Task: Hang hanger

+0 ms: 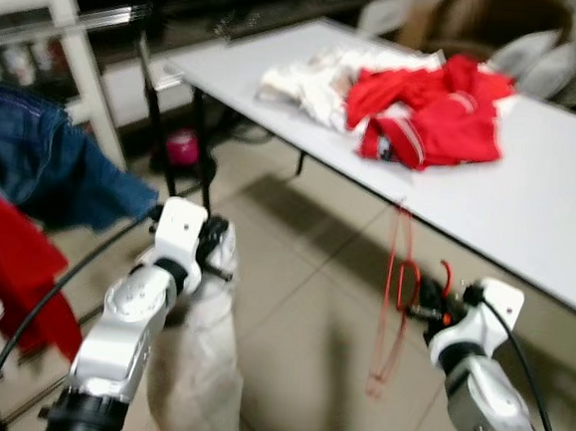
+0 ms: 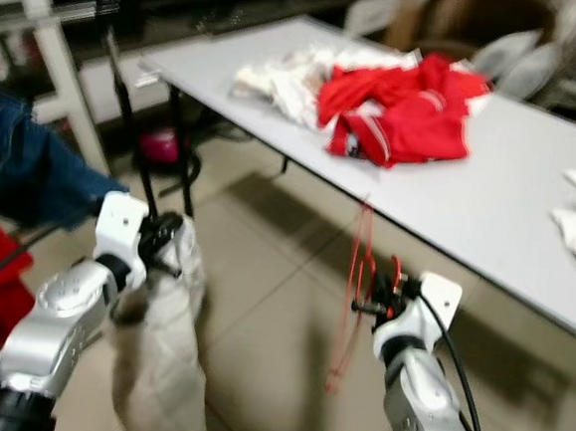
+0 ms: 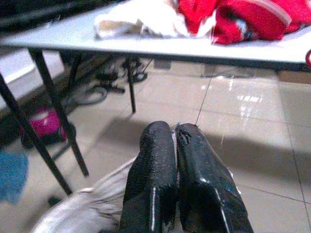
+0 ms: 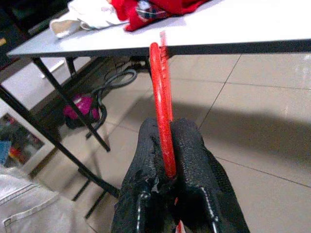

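Two grippers are busy here, and each one holds something for you. The right gripper (image 4: 167,165) has its black fingers pressed closed around the thin red hanger (image 1: 396,284), which hangs down in front of the white table (image 1: 529,195), its frame over the tiled floor (image 1: 301,306). The left gripper (image 3: 176,150) has its fingers squeezed together on the pale garment (image 1: 202,359), a whitish cloth that drops down from the grip.

You can judge that the first part is done: the hanger is picked up and carried in the air, not lying on the table. What is left is the main part. The hanger is not yet on any rail. The dark clothes rack (image 1: 158,95) stands at the robot's left side, with a blue denim piece (image 1: 43,161) and a red cloth (image 1: 10,264) hanging close by, and the hanger is well apart from them.

On the table you see a heap of red clothes (image 1: 431,107) and white clothes (image 1: 308,82) waiting. The head views are a little blurred, so I cannot tell whether the hook is free.
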Controlling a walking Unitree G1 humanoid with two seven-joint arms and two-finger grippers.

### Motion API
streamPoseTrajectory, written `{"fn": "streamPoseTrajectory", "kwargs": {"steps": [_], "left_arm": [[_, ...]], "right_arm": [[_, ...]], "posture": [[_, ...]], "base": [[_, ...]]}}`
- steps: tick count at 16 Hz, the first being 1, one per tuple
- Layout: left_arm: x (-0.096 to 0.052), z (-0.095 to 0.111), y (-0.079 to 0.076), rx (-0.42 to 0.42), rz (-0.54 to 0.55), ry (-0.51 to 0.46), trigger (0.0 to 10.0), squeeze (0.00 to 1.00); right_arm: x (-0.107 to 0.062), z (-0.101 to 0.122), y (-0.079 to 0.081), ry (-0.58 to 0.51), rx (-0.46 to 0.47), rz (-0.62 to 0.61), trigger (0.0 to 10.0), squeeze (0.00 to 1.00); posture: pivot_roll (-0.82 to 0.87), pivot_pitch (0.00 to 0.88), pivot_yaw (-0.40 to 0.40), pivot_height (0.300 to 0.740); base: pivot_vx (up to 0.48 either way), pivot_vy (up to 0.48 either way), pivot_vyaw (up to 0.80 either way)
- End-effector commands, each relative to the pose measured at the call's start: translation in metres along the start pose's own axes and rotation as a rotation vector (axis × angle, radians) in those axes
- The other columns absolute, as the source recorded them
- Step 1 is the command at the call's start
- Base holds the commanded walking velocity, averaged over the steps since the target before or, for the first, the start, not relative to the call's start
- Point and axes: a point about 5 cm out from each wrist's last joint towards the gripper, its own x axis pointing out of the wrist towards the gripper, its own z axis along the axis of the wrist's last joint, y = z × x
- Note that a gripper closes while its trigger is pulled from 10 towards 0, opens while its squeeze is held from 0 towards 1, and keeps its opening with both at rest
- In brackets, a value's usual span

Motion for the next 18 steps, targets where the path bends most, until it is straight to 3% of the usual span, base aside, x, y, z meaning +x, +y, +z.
{"fn": "streamPoseTrajectory", "kwargs": {"steps": [1,13,18], "left_arm": [[-0.002,0.007,0.007,0.01,0.016,-0.039,10.0,0.0],[0.004,0.007,0.003,0.005,-0.019,-0.051,10.0,0.0],[0.007,0.018,-0.003,-0.02,-0.024,-0.124,10.0,0.0]], "right_arm": [[-0.001,0.001,0.003,0.0,0.011,0.004,10.0,0.0],[-0.001,0.003,0.0,-0.019,0.041,-0.049,10.0,0.0],[0.001,0.009,-0.001,-0.041,0.015,-0.034,10.0,0.0]], "posture": [[-0.12,0.0,0.029,0.74],[-0.13,0.0,0.049,0.74],[-0.13,0.0,0.031,0.74]], "base": [[0.0,0.48,-0.76],[0.0,0.468,-0.76],[0.0,0.0,-0.73]]}}
